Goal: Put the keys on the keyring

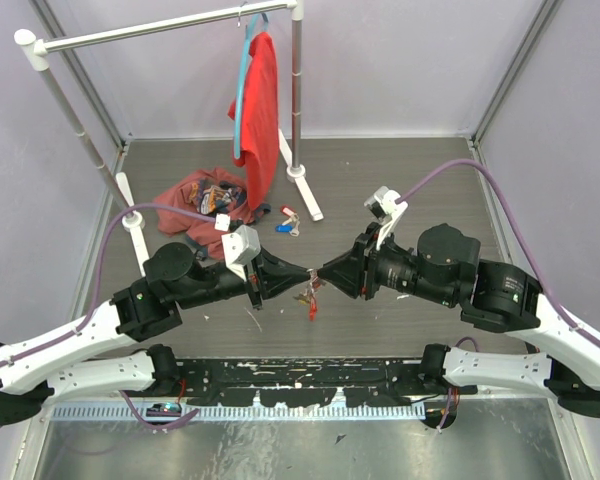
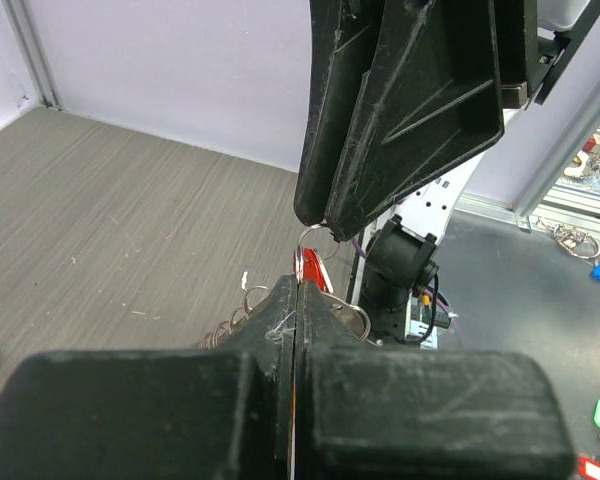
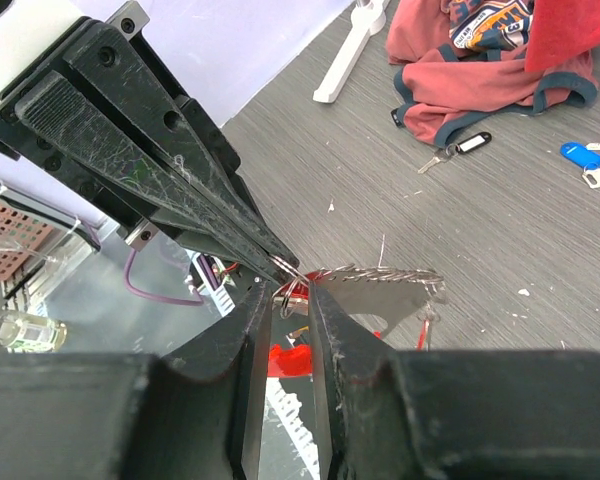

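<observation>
Top external is showing the left pincer [image 1: 302,275] clamping the keyring [image 1: 309,296] above the table [image 1: 410,180], tip to tip with the right pincer [image 1: 322,276], its jaws sitting slightly apart at a ring [image 3: 289,270], grip unclear

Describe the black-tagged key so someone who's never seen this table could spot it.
Start at the white clothes rack at the back, then the crumpled red shirt at its foot. The black-tagged key lies just off the shirt's edge; the nearest other key has a blue tag.
</observation>
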`<action>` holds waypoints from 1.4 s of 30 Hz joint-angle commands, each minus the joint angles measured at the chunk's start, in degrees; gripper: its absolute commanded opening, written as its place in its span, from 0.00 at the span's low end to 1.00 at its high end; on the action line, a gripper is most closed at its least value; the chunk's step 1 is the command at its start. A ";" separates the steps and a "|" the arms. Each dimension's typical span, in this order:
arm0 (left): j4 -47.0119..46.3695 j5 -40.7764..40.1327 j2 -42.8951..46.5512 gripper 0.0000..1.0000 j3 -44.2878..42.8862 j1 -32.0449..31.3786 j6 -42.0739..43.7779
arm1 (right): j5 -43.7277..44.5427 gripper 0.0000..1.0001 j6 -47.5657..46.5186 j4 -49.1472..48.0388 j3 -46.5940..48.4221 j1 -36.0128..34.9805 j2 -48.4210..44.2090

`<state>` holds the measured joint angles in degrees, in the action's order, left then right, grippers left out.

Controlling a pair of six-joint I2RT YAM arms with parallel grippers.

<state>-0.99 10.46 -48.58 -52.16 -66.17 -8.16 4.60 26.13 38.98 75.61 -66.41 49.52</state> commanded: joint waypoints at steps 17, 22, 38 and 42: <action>-1.74 0.01 1.11 0.00 -0.50 -0.26 0.76 | 2.65 0.01 0.86 -2.13 0.59 -0.21 0.12; -1.73 -0.07 1.30 0.00 -0.41 -0.30 0.89 | 3.89 0.01 1.44 -0.92 0.67 -0.21 0.26; -1.82 -0.26 0.81 0.00 -1.01 -0.27 1.22 | 3.85 0.01 2.73 1.24 0.10 -0.21 0.04; -1.73 -0.33 0.79 0.00 -1.01 -0.32 1.22 | 3.49 0.01 3.09 1.66 -0.03 -0.20 -0.03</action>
<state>0.19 10.46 -48.40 -52.16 -66.17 -7.53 7.38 28.49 40.86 75.42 -66.41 50.24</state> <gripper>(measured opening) 0.005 0.029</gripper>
